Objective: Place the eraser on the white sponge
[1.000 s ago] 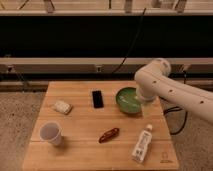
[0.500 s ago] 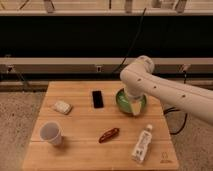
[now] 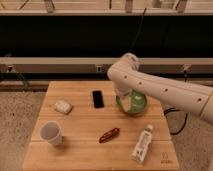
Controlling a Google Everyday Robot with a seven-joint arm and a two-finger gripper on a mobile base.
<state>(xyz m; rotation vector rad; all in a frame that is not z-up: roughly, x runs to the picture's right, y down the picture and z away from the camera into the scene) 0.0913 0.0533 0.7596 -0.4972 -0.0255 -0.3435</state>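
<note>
Lying flat on the bench [image 3: 82,135] near its back-centre, the eraser [image 3: 98,99] sits well apart from the white sponge [image 3: 63,106] to its left. We see the gripper [image 3: 123,95] just right of the eraser, over the green bowl [image 3: 136,106]; we can't tell whether it's spread or closed. Paper cup [image 3: 51,133] and bottle [image 3: 141,144] sit up front.

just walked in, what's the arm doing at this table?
One robot arm reaches in from the right, with its gripper high over the left edge of the green bowl. The black eraser lies flat on the wooden table just left of the gripper, not picked up yet. The white sponge sits further left with nothing on it. A paper cup, a reddish-brown item and a white bottle lie along the front.
</note>
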